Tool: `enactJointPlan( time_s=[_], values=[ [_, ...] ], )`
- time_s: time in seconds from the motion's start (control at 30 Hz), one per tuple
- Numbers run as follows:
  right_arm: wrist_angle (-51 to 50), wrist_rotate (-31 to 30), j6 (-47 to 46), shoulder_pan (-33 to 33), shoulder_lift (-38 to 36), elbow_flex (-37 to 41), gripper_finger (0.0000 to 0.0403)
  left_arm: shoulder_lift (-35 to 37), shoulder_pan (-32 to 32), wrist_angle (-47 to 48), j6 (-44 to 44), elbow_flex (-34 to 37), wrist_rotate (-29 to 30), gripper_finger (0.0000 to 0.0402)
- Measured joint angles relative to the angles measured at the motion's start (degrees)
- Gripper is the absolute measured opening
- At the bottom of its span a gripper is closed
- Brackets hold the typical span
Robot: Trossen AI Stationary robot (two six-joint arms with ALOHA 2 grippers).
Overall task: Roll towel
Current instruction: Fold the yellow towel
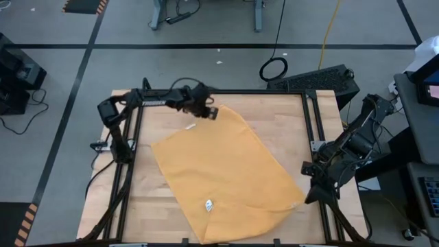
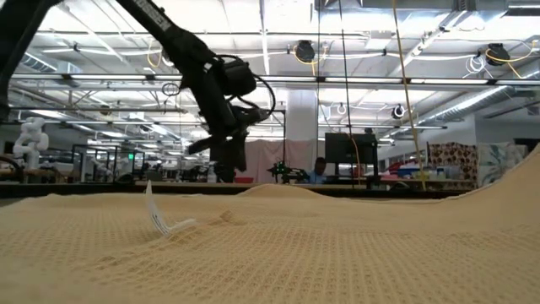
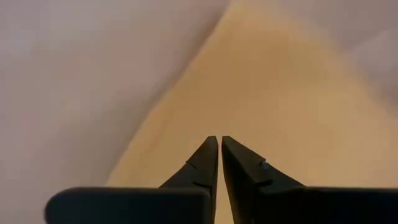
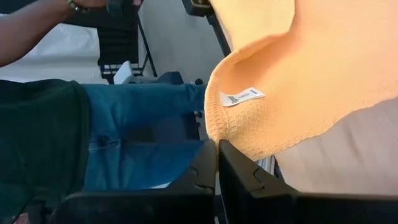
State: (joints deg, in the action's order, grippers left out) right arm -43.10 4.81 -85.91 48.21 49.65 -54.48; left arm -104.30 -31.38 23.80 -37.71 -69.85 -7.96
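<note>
The mustard-yellow towel (image 1: 226,175) lies spread slantwise on the wooden table (image 1: 288,116). Its white tag (image 1: 209,204) faces up, and its near corner (image 4: 249,124) hangs over the table's near edge. My left gripper (image 1: 206,112) hangs shut just above the towel's far corner (image 1: 230,113), with nothing seen between its fingers (image 3: 219,142). In the low view it (image 2: 224,173) stands clear above the cloth. My right gripper (image 4: 217,146) is shut on the towel's right corner, holding it up near the table's right edge (image 1: 310,184).
Black frame rails (image 1: 312,123) run along the table's left and right sides. A person in blue jeans (image 4: 137,137) stands at the near edge, one arm (image 4: 37,31) raised. A keyboard (image 1: 312,77) lies on a grey desk to the right of the table.
</note>
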Motion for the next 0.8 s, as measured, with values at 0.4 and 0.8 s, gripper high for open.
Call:
enactJointPlan(
  time_s=[0.4,0.8],
  values=[
    [-0.4,-2.3,-1.4,-0.1,0.3,0.0,0.0000,-7.4,-6.8,0.2,2.2,-9.6,-1.6,0.0185],
    [-0.5,-2.1,-2.8,-0.1,0.3,0.0,0.0000,-14.3,-2.6,0.6,-1.1,-13.2,-1.4,0.0187]
  ],
)
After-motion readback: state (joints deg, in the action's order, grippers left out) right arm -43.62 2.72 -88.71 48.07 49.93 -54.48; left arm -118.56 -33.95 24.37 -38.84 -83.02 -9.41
